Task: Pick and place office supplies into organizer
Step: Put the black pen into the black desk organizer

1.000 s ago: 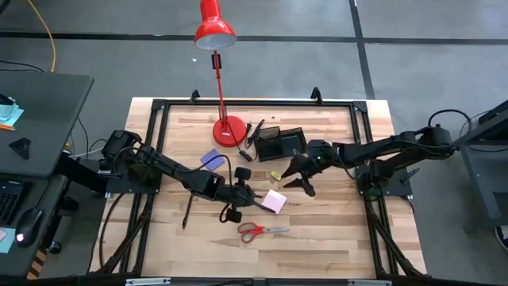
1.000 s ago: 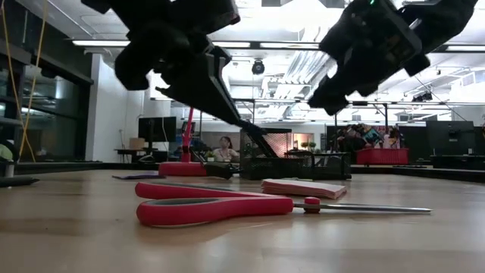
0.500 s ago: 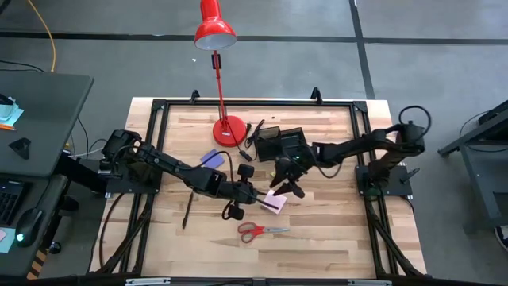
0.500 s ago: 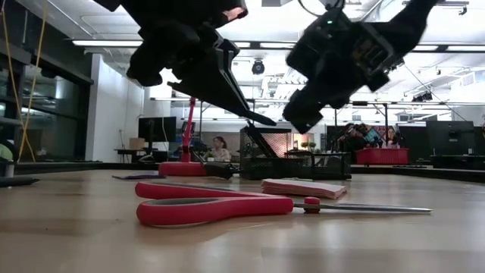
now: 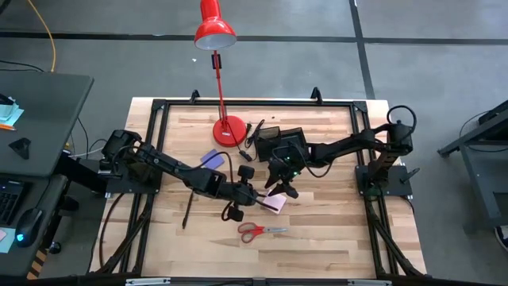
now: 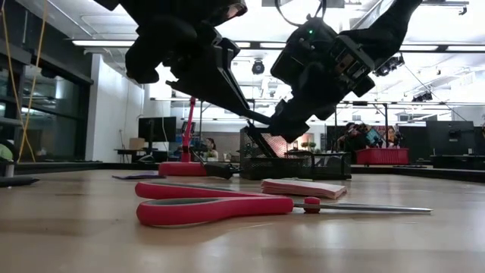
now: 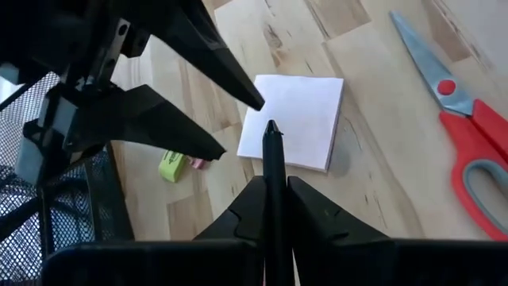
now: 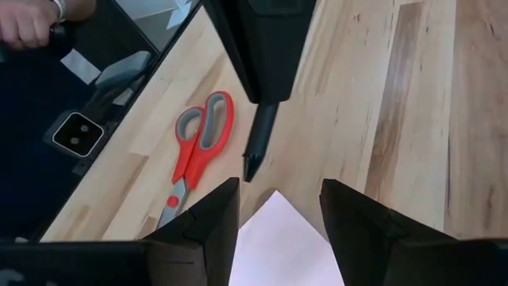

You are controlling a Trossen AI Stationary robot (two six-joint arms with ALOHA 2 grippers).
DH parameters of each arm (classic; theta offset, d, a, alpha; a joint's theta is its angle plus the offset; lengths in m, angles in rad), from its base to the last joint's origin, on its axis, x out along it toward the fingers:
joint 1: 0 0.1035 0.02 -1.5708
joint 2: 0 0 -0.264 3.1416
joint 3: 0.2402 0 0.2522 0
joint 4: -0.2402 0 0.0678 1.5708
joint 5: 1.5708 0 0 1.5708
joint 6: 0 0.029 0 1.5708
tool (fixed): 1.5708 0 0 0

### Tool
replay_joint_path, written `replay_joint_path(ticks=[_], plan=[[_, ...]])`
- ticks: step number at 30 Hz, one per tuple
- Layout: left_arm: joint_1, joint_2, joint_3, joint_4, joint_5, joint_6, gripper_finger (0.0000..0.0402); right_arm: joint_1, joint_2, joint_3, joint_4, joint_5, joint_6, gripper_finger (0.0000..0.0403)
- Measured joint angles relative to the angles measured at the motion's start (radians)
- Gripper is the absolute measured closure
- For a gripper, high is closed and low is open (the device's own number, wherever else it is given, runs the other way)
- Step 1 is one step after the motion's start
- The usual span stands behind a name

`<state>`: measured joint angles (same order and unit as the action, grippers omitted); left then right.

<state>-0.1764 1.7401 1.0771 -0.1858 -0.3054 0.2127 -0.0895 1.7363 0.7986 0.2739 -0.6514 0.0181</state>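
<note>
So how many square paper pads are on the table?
2. The pink square note pad lies near the table's middle. The purple-blue square pad lies just in front of the red lamp's round base. The dark arms could hide more.

Both arms are built from dark, near-black jointed links with matte housings. In the high view, the left arm (image 5: pixel 159 165) fills the frame's centre left, the right arm (image 5: pixel 349 147) the centre right; black cables loop beside each link and above the right arm's shoulder at upper right. Each base sits on a black bracket. The fingers (image 7: pixel 167 127) are black, flat-sided wedges tapering to sharp points.
</note>
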Motion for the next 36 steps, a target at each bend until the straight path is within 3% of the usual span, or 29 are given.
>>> replay_joint_path(ticks=[36], plan=[[0.014,0.0,0.0,0.037,-0.002,0.041,0.0377,0.04,0.031,0.041,0.059,0.069,0.087,0.0235]])
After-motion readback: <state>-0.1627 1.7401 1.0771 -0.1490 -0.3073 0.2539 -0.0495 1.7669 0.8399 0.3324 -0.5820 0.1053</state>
